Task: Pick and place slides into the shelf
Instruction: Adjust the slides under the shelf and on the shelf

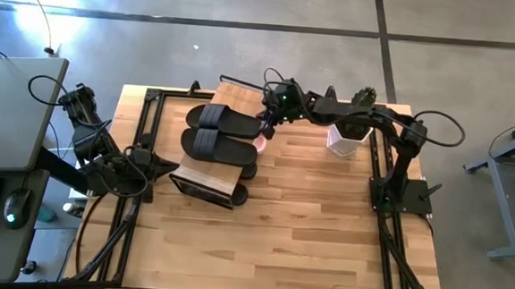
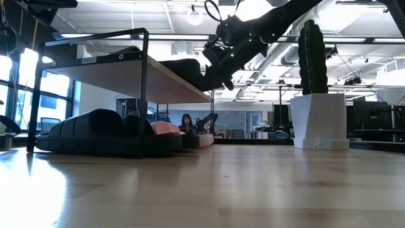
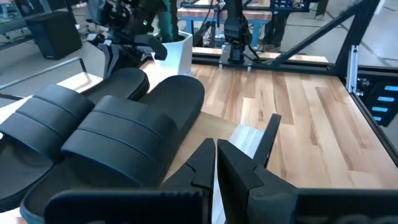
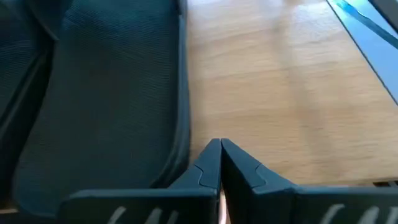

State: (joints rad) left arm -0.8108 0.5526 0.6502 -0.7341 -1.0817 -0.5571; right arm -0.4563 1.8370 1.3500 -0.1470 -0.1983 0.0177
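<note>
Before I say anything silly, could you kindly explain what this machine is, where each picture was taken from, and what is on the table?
It is a robot with two dark arms at a wooden table. One picture looks straight down, one sits at tabletop height, and one camera rides on each wrist. On the table stands a slanted wooden shelf with two black slides on top. More slides lie beneath it, including a pink one. A white cactus pot stands nearby. The right claw is shut beside the shelf's top slides; the left claw, also shut, waits at the shelf's other side. Neither holds anything.

Wooden table: shelf, cactus pot
</note>
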